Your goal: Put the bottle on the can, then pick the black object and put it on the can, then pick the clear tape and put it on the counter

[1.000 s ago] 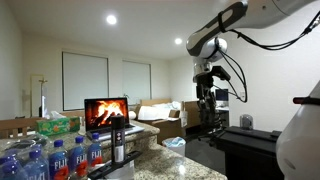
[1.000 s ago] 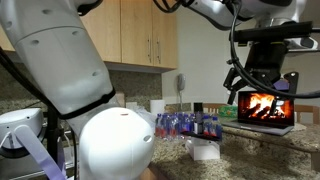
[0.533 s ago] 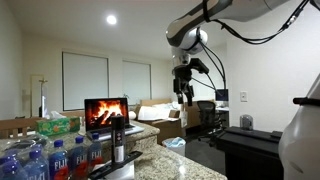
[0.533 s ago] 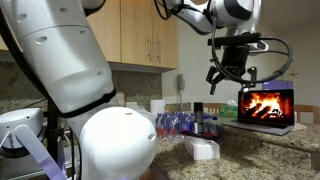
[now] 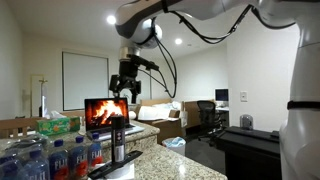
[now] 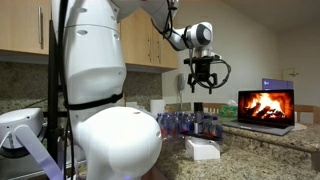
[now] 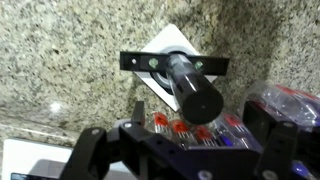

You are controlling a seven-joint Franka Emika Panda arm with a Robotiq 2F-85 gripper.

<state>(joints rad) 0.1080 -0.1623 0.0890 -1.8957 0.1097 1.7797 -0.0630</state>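
Over bottle: end effector [image 5: 125, 84] hangs high above the bench [image 5: 172, 166], well clear of everything; also seen aloft in the exterior view [image 6: 203, 83].
End effector: jaws spread wide, nothing between them; in wrist view [image 7: 180, 142] both fingers frame the scene from the near edge.
Bottle: slim, dark, upright [image 5: 118, 140]; the wrist camera looks almost straight down its length [image 7: 192, 86]. Standing free, so a grasp from above or around the body looks possible.
Bar: flat black, lying crosswise on a white pad [image 7: 140, 61]; its middle is hidden behind the bottle, which stands on it.
Pad: white square, set corner-on against the granite [image 7: 178, 42]; probably marks the staging spot for both pieces.
Water bottles: blue-capped pack just near of the bottle in wrist view [image 7: 190, 128], left of it in an exterior view [image 5: 55, 158]. Crowding risk: a finger coming down on that side could clip a cap.
Laptop: open, fire on screen, far behind the bottle [image 5: 106, 112]; out of the way.
Can, tape: neither made out in any view.
Step judged: lining up over the bottle; first placement not yet begun.
Next calls for: straight descent, jaws straddling the bottle, clear of the pack.
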